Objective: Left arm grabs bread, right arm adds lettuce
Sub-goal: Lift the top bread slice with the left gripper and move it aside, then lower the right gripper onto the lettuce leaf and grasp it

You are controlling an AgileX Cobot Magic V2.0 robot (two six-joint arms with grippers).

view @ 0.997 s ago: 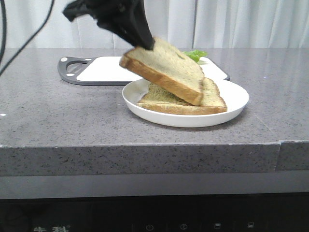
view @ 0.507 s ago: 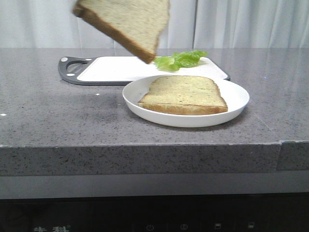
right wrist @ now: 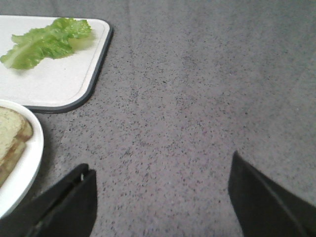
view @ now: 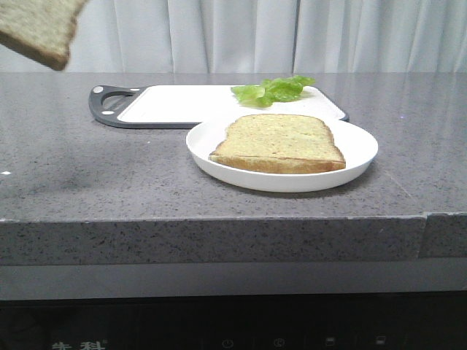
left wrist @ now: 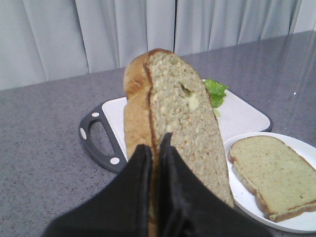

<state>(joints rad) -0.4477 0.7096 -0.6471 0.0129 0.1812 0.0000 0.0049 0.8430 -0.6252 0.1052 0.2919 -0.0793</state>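
My left gripper is shut on the bread, a thick tan slice with a brown crust and a small dent, held on edge high above the counter. In the front view only a corner of the bread shows at the top left; the left arm is out of frame there. The lettuce lies on the white cutting board; it also shows in the right wrist view. My right gripper is open and empty over bare counter, to the right of the board and plate.
A white plate near the counter's front holds a thinner bread slice. The board's dark handle points left. The grey stone counter ends at a front edge. White curtains hang behind.
My left gripper has carried the bread up and to the left, off the plate and nearly out of the front view. The thinner slice and the lettuce have not moved.
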